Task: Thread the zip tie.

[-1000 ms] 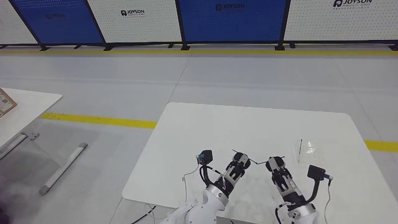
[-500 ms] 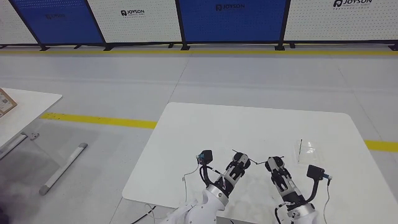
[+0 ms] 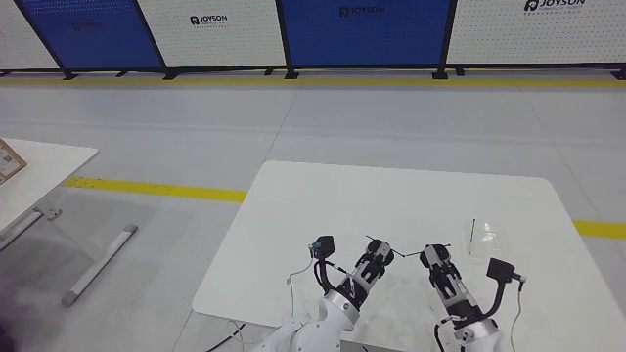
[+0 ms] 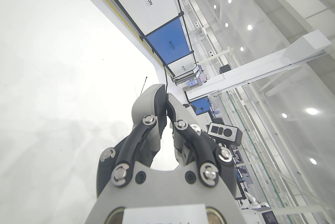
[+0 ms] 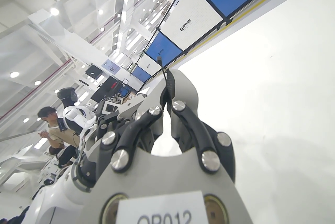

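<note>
Left tool: closed narrow. Its two dark pads press together on a thin black zip tie.
Zip tie at the left tool: a plain thin end comes out beyond the fingertips and goes straight on, away from the tool.
Right tool: also closed narrow, with the pads tight on a black strip.
Zip tie at the right tool: the small square head sticks out just past the fingertips, on a short piece of strip.
Between the tools: in the top view a very thin dark line runs from the left tool across to the right tool. I cannot tell surely that both ends belong to one tie.
Two tools together: side by side, near each other, not touching.
Table: white, under both tools.
Second zip tie: lies flat on the table, ahead of the right tool and a little to its outer side, well apart from the left tool.
Clear bag: on the table, just beside this second tie.
</note>
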